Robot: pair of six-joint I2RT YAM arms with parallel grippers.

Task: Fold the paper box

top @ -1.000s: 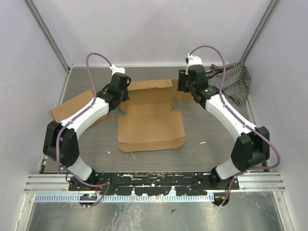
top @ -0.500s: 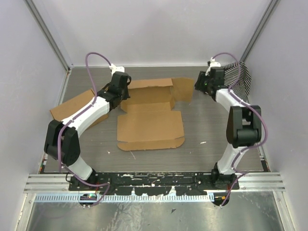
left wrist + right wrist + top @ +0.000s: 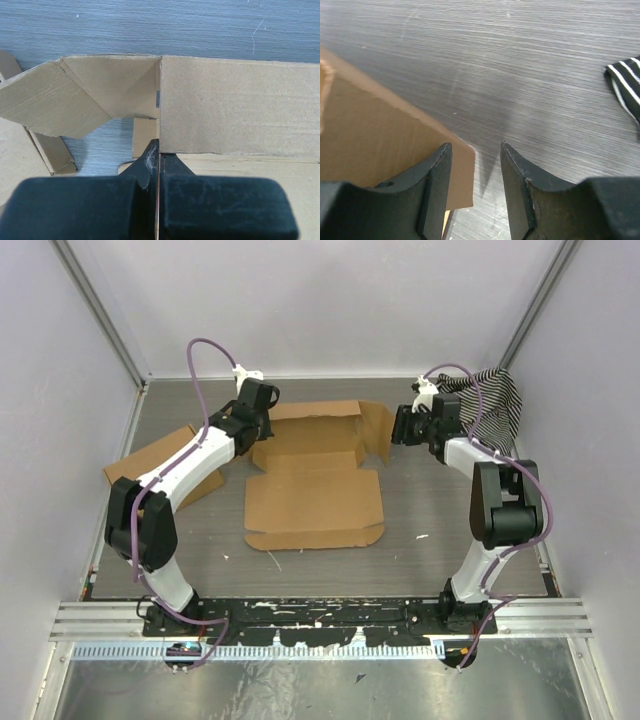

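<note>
The paper box is a brown die-cut mailer lying mostly flat mid-table, with its far panel and side flaps partly raised. My left gripper is at the box's far left corner. In the left wrist view the gripper is shut on a thin cardboard edge of the box, seen edge-on between the jaws. My right gripper is open beside the raised right flap. In the right wrist view the flap's corner reaches into the gap of the gripper, against the left finger.
A second brown cardboard piece lies at the left, under the left arm. A black-and-white striped cloth is bunched in the far right corner and shows at the right edge of the right wrist view. Walls close in on three sides.
The right arm came down to the right flap, which now stands more upright. The left gripper shifted slightly toward the back.
</note>
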